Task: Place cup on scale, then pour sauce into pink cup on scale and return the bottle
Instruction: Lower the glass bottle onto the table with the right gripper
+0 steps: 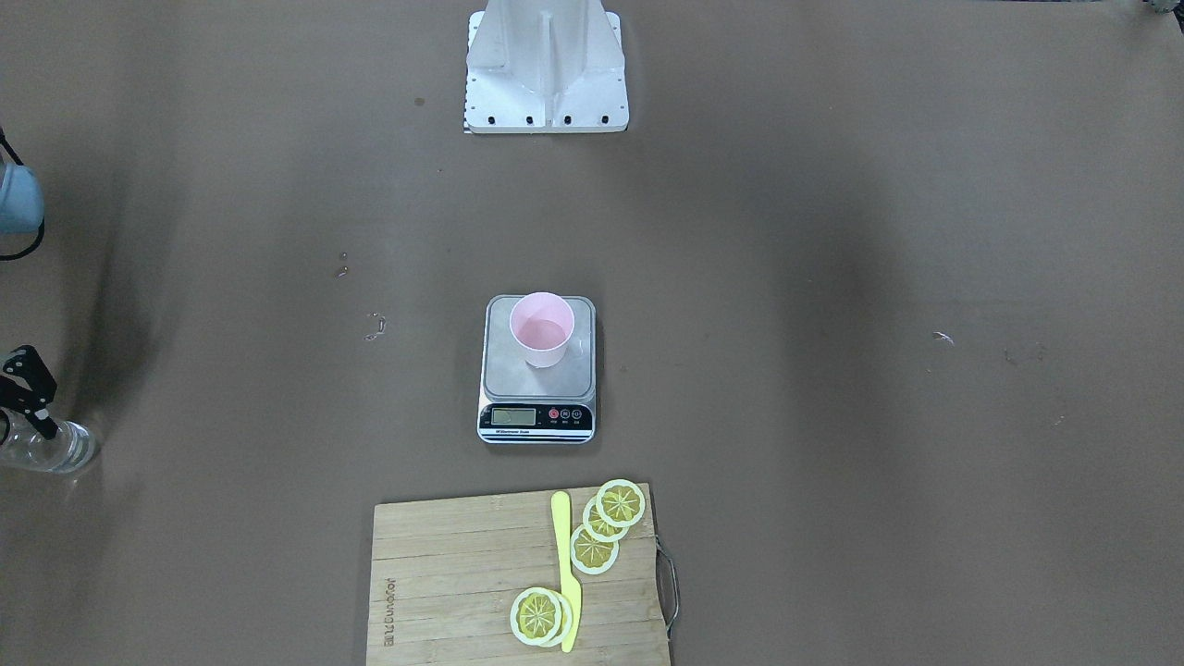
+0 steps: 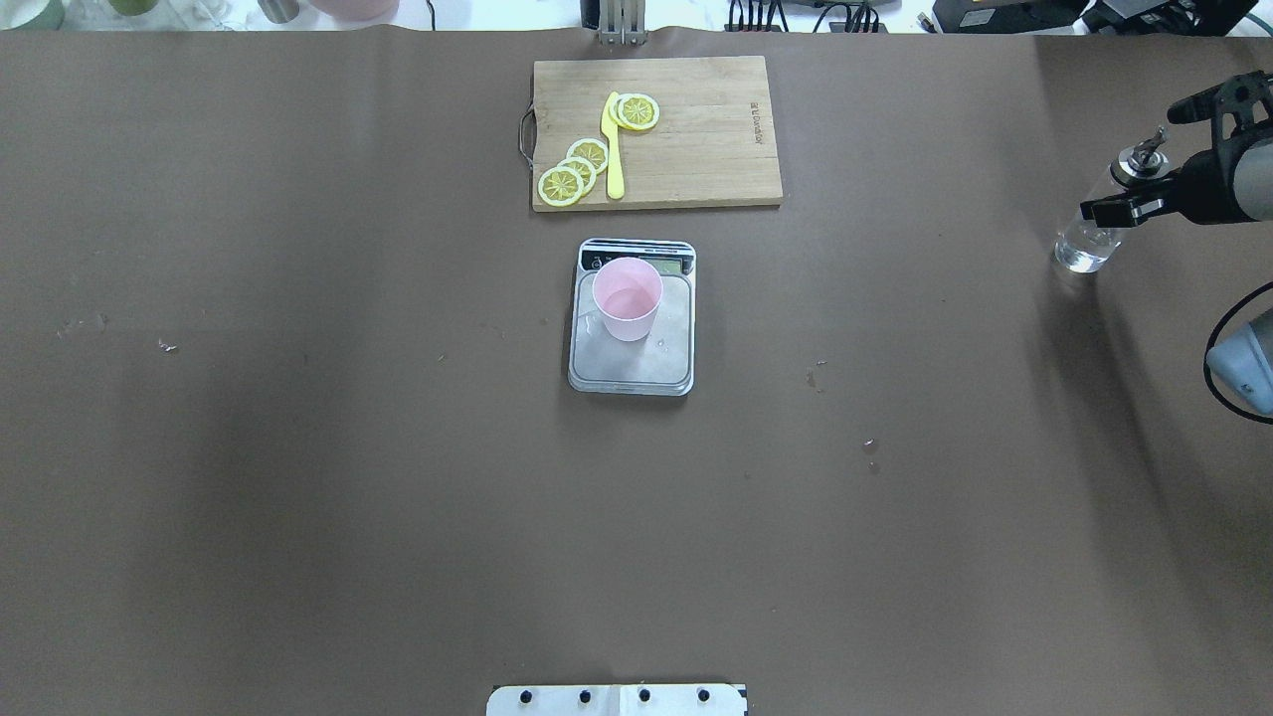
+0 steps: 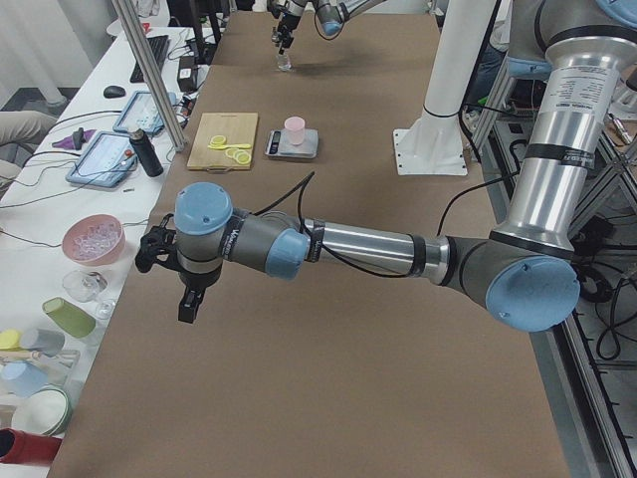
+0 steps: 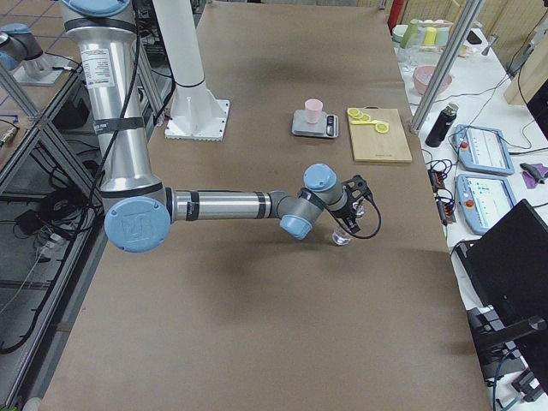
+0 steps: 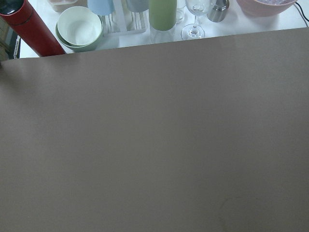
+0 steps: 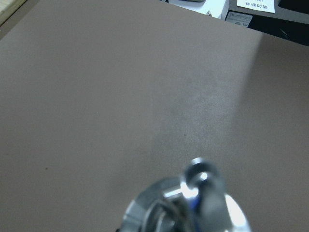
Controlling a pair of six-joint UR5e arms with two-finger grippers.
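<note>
The cup [image 1: 542, 329] stands upright in the middle of the front-facing view, on the rear part of the scale [image 1: 536, 370]. That leaves the display strip uncovered so a reading can be taken. A pale sheen low inside it looks like a shallow pool of clear sauce [image 1: 546, 331], so the pour is probably done. The bottle [image 2: 1086, 244] is well apart from the scale, near the upper right edge of the overhead view. It stands on the brown table [image 2: 298, 447] on its own base, which suits the returning step. The right gripper [image 2: 1134, 164] straddles its silver cap and neck. The two black fingers stand wide apart, one on each side, and still press the bottle between them. I take that as a bottle set down but not yet let go, though the wrist camera shows only a blurred cap at the bottom of its frame. Beyond the scale, at the top centre of the overhead view, a wooden cutting board [image 2: 696, 149] holds lemon slices [image 2: 577, 169] and a yellow knife [image 2: 614, 149], clear of the pouring path. The left gripper [image 3: 187, 299] hangs at the middle left of the left-side view, far from the scale. Its fingers are wide apart.
</note>
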